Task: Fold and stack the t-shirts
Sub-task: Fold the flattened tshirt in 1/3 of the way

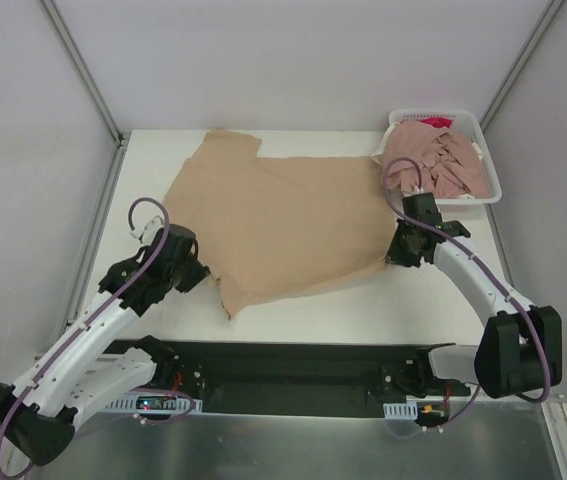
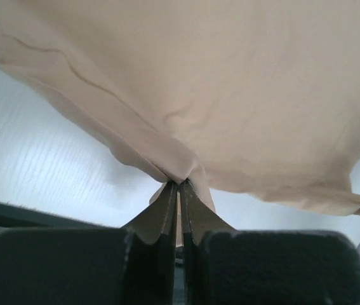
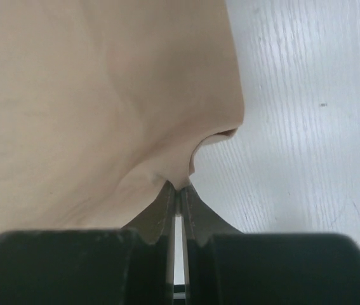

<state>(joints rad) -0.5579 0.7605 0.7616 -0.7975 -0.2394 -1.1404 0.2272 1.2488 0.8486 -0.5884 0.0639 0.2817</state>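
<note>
Thin tan t-shirt [image 1: 283,225] (creased) pinched, probably edges: left claw [image 2: 178,184], right claw [image 3: 178,189].

Plain tan-beige thin cotton t-shirt [image 1: 283,220] lay spread mostly flat across white table [image 1: 363,310], sleeve toward far-left corner, near edge puckered at both ends. Dusty pink crumpled t-shirts [image 1: 441,165] sat heaped in white lattice basket [image 1: 463,116], far right.

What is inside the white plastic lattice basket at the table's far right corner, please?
A heap of dusty pink cotton t-shirts fills the white plastic lattice basket, a bright magenta fabric scrap at its far edge. The heap hides its floor and anything beneath.
</note>
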